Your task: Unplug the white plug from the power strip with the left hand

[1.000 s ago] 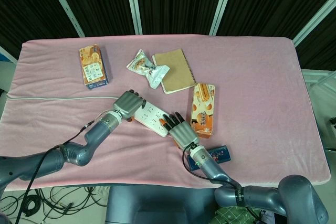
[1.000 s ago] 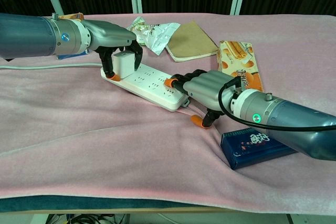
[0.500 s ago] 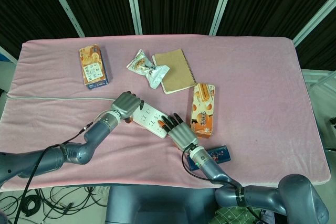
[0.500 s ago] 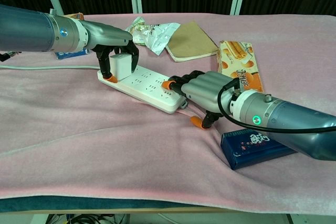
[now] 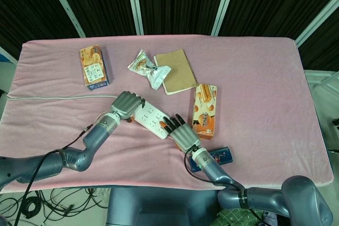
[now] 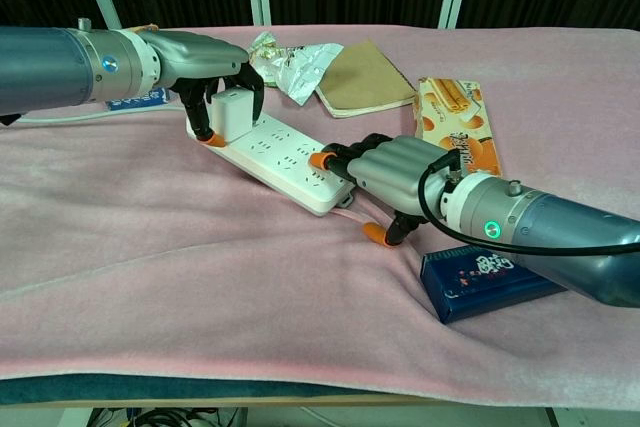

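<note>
The white power strip [image 6: 275, 154] [image 5: 153, 120] lies slanted on the pink cloth, its left end raised a little. A white plug [image 6: 230, 113] sits in its left end. My left hand [image 6: 205, 67] [image 5: 126, 105] grips this plug from above, fingers curled around both sides. My right hand [image 6: 385, 175] [image 5: 179, 131] presses down on the strip's right end with its fingers laid flat. In the head view the plug is hidden under the left hand.
A grey cable [image 5: 58, 98] runs left from the strip. An orange snack box [image 6: 458, 135] and a blue box [image 6: 485, 279] lie by the right arm. A brown notebook [image 6: 362, 77], a foil snack bag [image 6: 290, 57] and another orange box [image 5: 94, 66] lie farther back.
The left hand has pulled up and back with the plug, lifting the strip's left end and shifting it slightly. The right hand stays pressed on the other end.
</note>
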Available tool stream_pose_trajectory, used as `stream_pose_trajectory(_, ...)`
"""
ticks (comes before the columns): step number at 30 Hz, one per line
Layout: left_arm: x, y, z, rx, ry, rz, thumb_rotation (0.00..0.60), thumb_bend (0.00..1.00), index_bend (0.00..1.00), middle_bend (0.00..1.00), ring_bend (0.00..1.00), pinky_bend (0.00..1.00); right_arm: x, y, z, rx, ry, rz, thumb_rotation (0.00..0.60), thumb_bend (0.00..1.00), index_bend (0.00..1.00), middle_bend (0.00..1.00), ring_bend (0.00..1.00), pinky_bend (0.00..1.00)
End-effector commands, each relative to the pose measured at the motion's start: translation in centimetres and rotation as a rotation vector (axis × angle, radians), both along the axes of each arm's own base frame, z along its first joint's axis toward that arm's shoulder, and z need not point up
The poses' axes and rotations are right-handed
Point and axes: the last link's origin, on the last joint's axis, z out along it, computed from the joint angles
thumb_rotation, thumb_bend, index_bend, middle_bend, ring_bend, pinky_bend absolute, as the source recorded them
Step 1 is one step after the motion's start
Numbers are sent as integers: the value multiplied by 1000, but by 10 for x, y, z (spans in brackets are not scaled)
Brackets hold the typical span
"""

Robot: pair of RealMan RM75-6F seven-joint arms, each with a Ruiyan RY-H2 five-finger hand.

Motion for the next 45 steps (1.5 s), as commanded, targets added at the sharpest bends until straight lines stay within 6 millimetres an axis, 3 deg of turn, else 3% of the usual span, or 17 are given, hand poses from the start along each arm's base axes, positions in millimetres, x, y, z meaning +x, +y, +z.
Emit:
stream_pose_trajectory(1,-15,-7,-3,73,-82,-50,600,653,705,678,335,386,-1,0,0,1,3,2,600,267,86,131,91,41)
stream_pose_trajectory(7,-32,-11,-6,73,-111,-93,600,653,714,685,346,388,1,1,0,8,-1,5,600,267,100,145,98,42)
stream_pose_trajectory(18,-42,-19,-14,40,-221,-151,600,653,719,689,350,392,2,2,0,14,13,15,600,267,116,147,99,42)
stream_pose_trajectory(25,-38,-15,-8,34,-302,-130,600,653,719,689,350,392,1,3,0,18,24,20,600,266,116,147,99,42)
stream_pose_trajectory(30,-32,-13,-5,-14,-414,-21,600,653,719,689,350,392,0,3,-1,19,33,18,600,266,116,147,99,42)
stream_pose_trajectory(38,-19,-6,14,24,-429,-57,600,653,719,688,350,391,1,2,1,9,32,17,600,266,116,147,99,42)
stream_pose_trajectory(45,-15,-10,44,87,-331,-146,600,653,715,687,350,391,12,-3,8,-43,-51,9,600,266,73,101,74,42)
